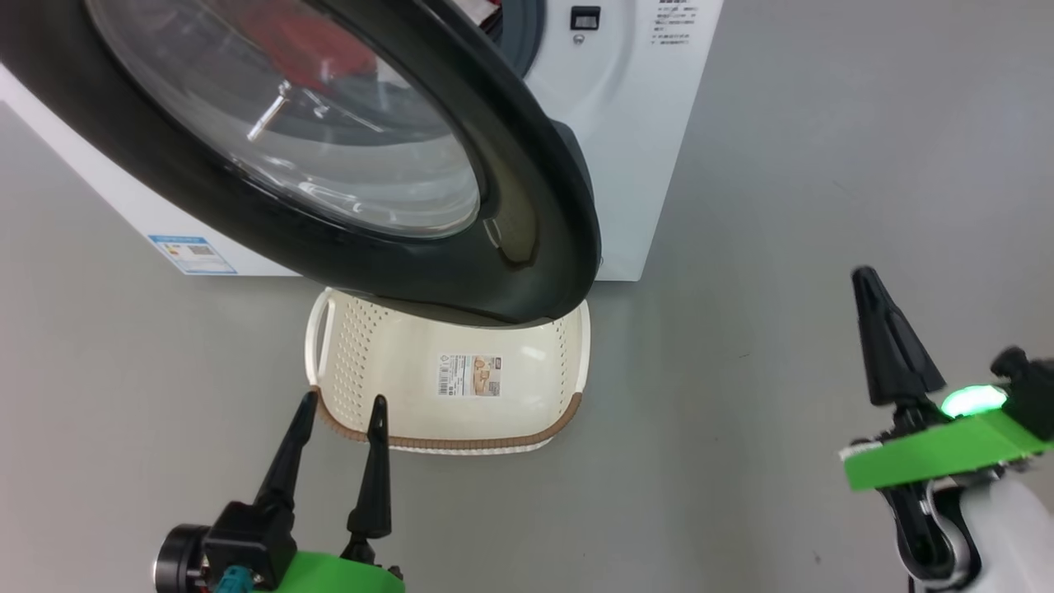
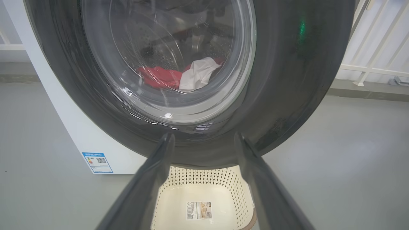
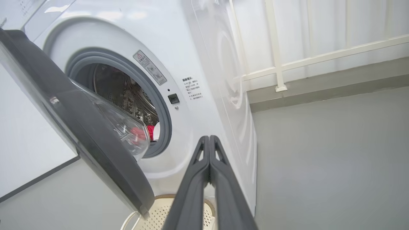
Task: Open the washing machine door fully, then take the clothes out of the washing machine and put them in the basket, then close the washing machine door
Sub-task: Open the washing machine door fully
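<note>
Washing machine door [image 1: 527,206] ajar, overhanging the basket [image 1: 395,362]; red-and-white clothes [image 2: 166,76] inside the drum [image 3: 127,92]. Left jaws spread, empty, near the basket's rim. Right jaws pressed together, empty.

No wording is legible. Left of the left gripper [image 2: 204,136], a blue QR-code label [image 2: 97,162] sits low on the washing machine [image 2: 73,134]; between its fingers [image 2: 150,179], a barcode sticker [image 2: 199,210] on the basket [image 2: 204,177] bottom; above-left of the right gripper [image 3: 209,137], a warning-triangle label [image 3: 149,67] and small print [image 3: 192,88].
</note>
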Controlling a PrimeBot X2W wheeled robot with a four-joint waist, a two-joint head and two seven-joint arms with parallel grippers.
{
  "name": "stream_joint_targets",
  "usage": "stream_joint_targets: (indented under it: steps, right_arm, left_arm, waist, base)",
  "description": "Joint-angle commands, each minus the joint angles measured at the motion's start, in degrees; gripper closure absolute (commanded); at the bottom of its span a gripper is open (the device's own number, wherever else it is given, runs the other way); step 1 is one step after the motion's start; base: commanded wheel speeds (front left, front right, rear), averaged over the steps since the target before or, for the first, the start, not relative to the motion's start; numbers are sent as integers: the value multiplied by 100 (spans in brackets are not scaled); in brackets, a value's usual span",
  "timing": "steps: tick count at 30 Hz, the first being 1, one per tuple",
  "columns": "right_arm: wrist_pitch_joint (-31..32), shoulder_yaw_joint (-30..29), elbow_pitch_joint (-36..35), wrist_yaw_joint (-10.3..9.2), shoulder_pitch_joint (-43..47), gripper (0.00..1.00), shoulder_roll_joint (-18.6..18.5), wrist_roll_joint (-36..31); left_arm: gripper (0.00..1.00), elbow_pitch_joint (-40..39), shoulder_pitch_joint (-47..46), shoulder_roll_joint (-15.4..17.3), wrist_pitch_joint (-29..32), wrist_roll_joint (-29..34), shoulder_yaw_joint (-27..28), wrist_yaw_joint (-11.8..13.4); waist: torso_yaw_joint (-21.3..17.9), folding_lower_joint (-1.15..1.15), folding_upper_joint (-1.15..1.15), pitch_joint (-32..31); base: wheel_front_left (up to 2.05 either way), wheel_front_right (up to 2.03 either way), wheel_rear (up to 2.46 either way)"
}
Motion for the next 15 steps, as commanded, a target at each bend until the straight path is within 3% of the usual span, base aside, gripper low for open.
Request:
stream_joint_targets:
  steps: [1,10,15]
  right_arm:
    - [-37,282,-191,37,-268,100,-118,204]
    - [-37,1345,-245,37,-1225,100,-475,1326]
    - [-37,1995,-138,37,-1927,100,-831,2462]
  left_arm:
    - [0,-150,-43,56,-45,-25,134,49]
    - [0,-176,-83,56,-45,-106,-88,69]
    - [0,-216,-125,56,-45,-178,-225,114]
  waist:
    - [40,0,0,7]
    - [294,0,0,88]
    - [494,0,0,199]
  base:
    - [0,0,0]
    - [0,0,0]
    - [0,0,0]
